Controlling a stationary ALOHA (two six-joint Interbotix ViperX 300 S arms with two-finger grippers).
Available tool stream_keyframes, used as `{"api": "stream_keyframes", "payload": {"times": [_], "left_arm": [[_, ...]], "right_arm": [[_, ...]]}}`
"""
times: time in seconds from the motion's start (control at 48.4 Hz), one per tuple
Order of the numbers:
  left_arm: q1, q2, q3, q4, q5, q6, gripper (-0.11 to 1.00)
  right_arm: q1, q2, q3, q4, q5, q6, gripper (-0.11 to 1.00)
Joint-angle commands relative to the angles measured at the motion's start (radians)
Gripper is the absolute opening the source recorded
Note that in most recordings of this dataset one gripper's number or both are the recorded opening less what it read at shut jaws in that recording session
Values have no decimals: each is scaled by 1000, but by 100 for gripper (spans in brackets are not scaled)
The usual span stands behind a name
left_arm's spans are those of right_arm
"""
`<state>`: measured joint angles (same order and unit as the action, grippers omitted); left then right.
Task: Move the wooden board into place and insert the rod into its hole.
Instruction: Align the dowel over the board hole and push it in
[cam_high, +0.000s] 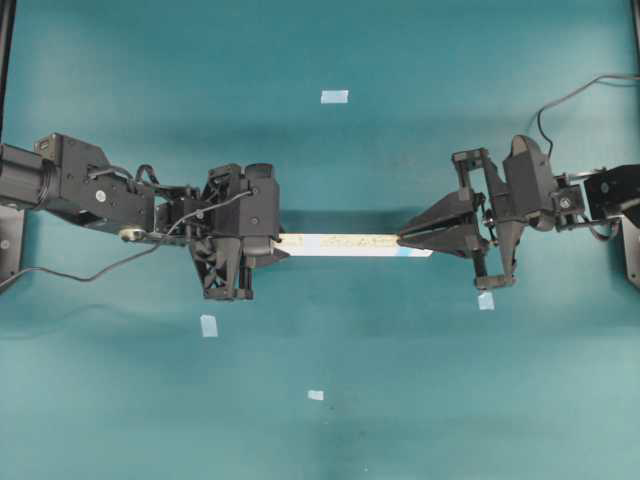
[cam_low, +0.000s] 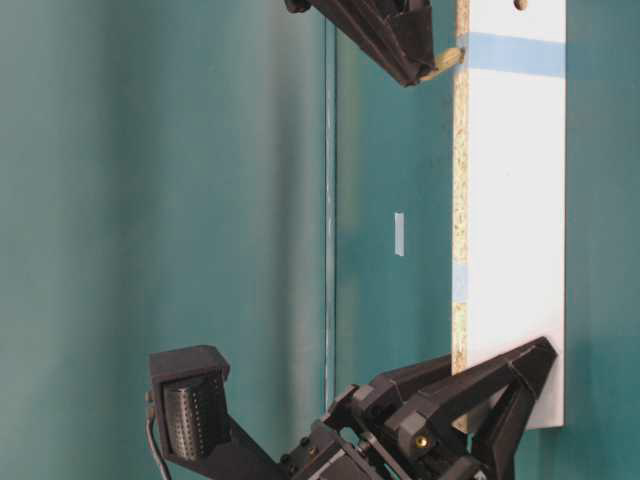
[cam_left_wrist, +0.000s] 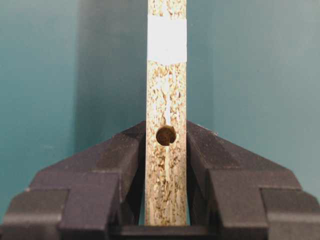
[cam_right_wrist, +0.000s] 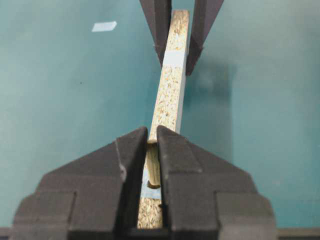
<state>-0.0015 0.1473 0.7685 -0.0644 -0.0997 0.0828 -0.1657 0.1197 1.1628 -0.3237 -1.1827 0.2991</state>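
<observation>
The wooden board (cam_high: 340, 244) is held on edge above the bench (cam_high: 420, 400), the left end effector (cam_left_wrist: 166, 170) clamped on one end. At the opposite end, the right end effector (cam_right_wrist: 152, 150) pinches the rod (cam_right_wrist: 153, 167) against the board's edge; align the rod square to the hole before pressing.

Both arms were matte black throughout, built from blocky housings and open bracket frames, with thin black cables looping from the left arm (cam_high: 100, 185) and curling off behind the right arm (cam_high: 560, 195). The left gripper (cam_high: 283, 243) and right gripper (cam_high: 402, 238) each carried two wedge-shaped black fingers tapering to narrow tips. From table level, the left wrist showed a boxy black camera mount (cam_low: 190, 405) with a perforated face and a small brass-coloured screw.
</observation>
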Motion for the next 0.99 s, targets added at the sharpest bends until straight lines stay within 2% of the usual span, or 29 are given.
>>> {"api": "stream_keyframes", "payload": {"times": [0.0, 0.413, 0.971], "left_arm": [[-2, -15, -11, 2, -9, 6, 21], [-2, -15, -11, 2, -9, 5, 21], [-2, -14, -9, 2, -9, 3, 21]], "right_arm": [[-2, -8, -3, 3, 2, -2, 10], [-3, -8, 2, 3, 23, 2, 10], [0, -40, 67, 3, 48, 8, 10]]}}
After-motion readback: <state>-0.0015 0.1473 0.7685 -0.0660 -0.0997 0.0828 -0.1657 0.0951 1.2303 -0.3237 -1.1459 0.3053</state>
